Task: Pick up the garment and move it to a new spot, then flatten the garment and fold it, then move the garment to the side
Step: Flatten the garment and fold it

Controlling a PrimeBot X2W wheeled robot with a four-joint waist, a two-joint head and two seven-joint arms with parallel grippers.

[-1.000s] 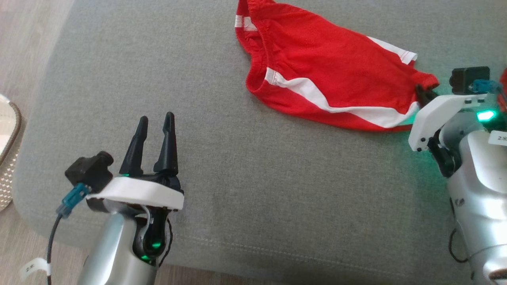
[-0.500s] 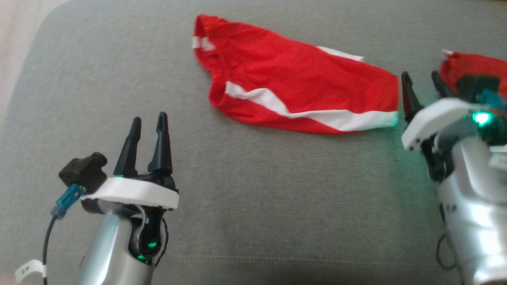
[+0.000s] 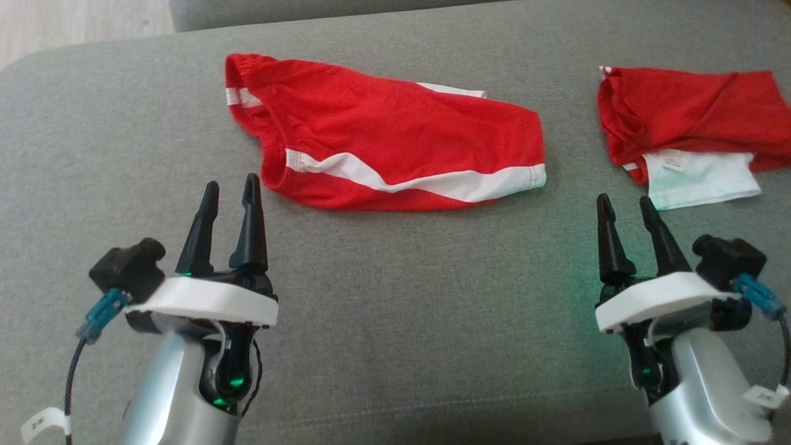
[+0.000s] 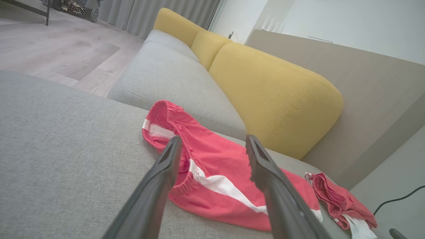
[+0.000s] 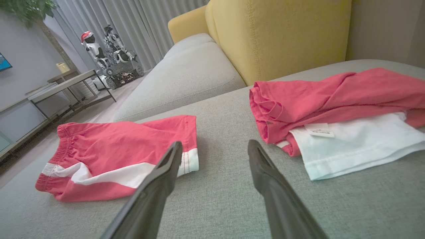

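Observation:
The garment is a pair of red shorts with a white stripe, lying spread on the grey cushion, waistband to the left. It also shows in the left wrist view and the right wrist view. My left gripper stands open just short of the waistband's near edge, holding nothing; the left wrist view has its fingers spread over the shorts. My right gripper is open and empty, below and to the right of the shorts' leg end, apart from it.
A second red and white garment lies bunched at the far right of the cushion. A yellow sofa back rises behind. Wooden floor shows at the upper left. A low table and small robots stand across the room.
My right gripper opened, let go of the shorts' right end and drew back toward me. The head camera shifted, bringing the second garment into view. The left gripper moved too.

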